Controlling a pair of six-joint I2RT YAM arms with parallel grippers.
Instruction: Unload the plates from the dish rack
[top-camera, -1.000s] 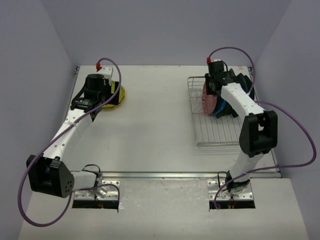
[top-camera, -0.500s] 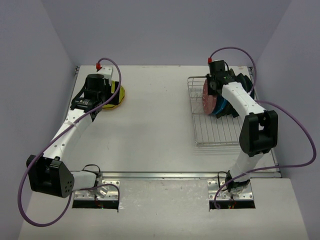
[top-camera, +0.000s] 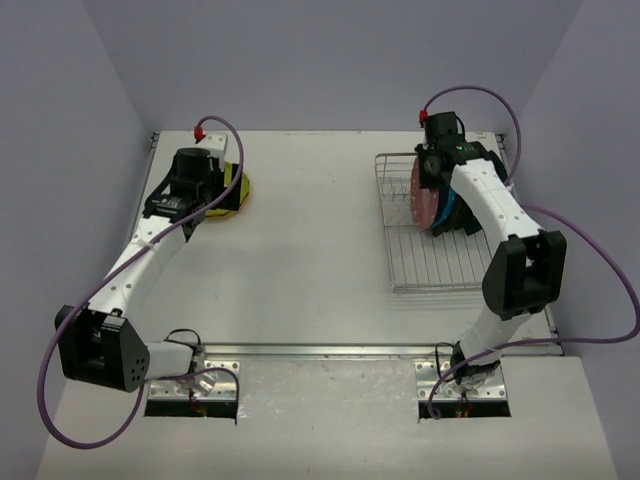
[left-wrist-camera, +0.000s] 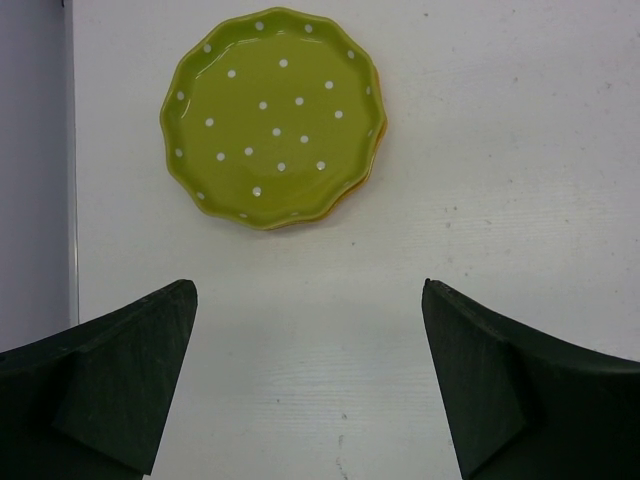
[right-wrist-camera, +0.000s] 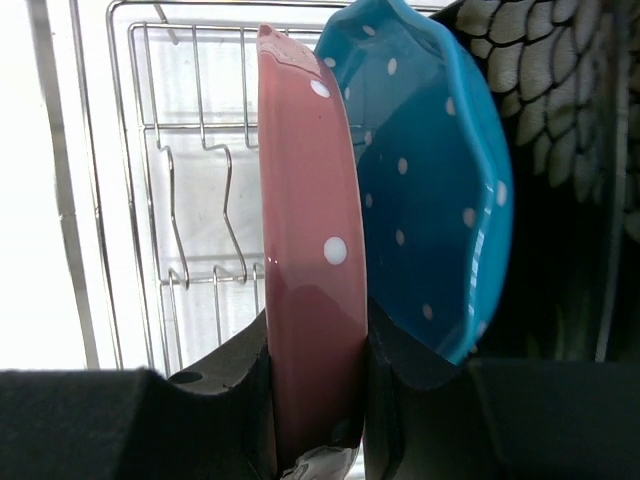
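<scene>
the right gripper (right-wrist-camera: 318, 350) is clamped on the rim of the pink plate (right-wrist-camera: 305, 230), with one dark, matte pad pressed to each face. the plate is a glossy glazed piece with a wavy edge and white dots, and it stands on edge in the dish rack (right-wrist-camera: 190, 160) at the far right of the table (top-camera: 310, 250). just to its right the blue plate (right-wrist-camera: 430, 200) has the same scalloped rim and dots and leans close against it; whether the two touch cannot be told. further right stands the black floral plate (right-wrist-camera: 560, 70), dark with a pale petal pattern. left of the pink plate there is only thin, shiny bent wire: v-shaped dividers over a grid base, with open slots. the near half of the rack is bare grid.

on the far left of the table the yellow-green plate (left-wrist-camera: 270, 115) lies flat on top of the orange plate (left-wrist-camera: 350, 190), which shows only as a thin crescent along one side. both are round, scalloped and glossy. the stack sits close to the table's left edge and the wall, with smooth white surface to its right and near side. the left gripper (left-wrist-camera: 310, 380) hangs above that surface just on the near side of the stack, with its jaws spread wide and holding nothing.
</scene>
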